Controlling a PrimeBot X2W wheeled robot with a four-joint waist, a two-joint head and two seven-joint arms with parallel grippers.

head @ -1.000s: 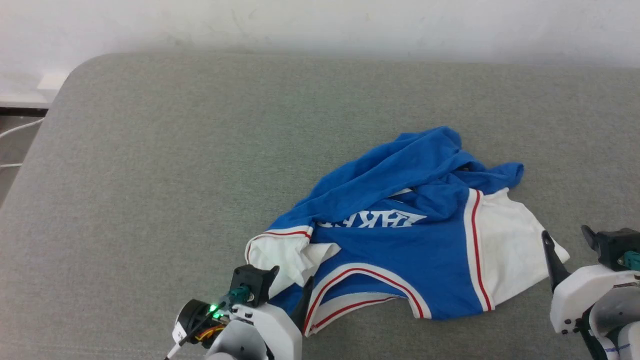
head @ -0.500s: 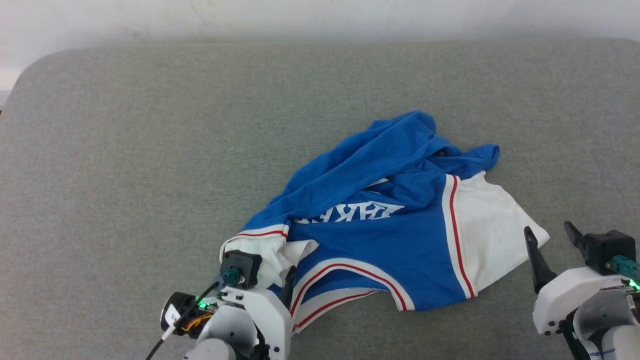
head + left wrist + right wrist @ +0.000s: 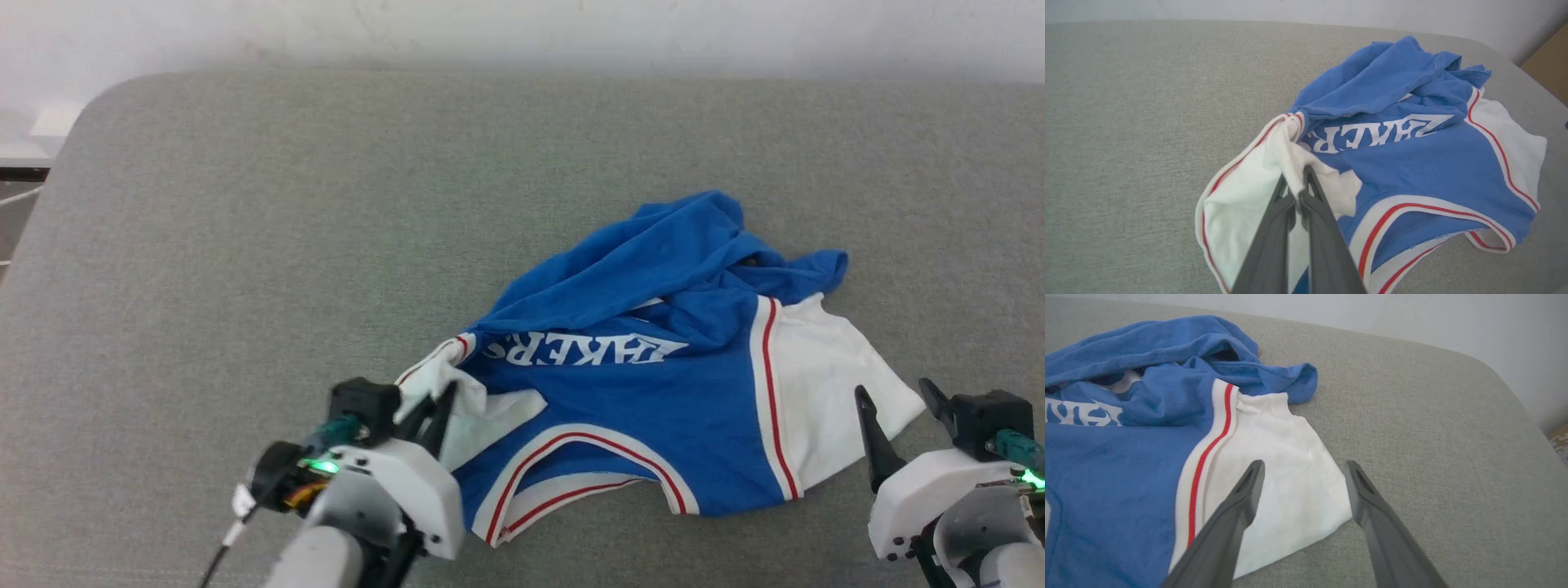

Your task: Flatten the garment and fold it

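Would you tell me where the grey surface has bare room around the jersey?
The grey fabric surface lies bare in the far strip between the crumpled royal-blue jersey with white sleeves and the white wall, and leftward beyond the left claw. The near edge is crowded: that claw is shut on one sleeve, the right claw open at the other.

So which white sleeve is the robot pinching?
The crumpled sleeve on the robot's left: the left gripper is shut on it. The other sleeve lies flat, with the open right gripper near its corner.
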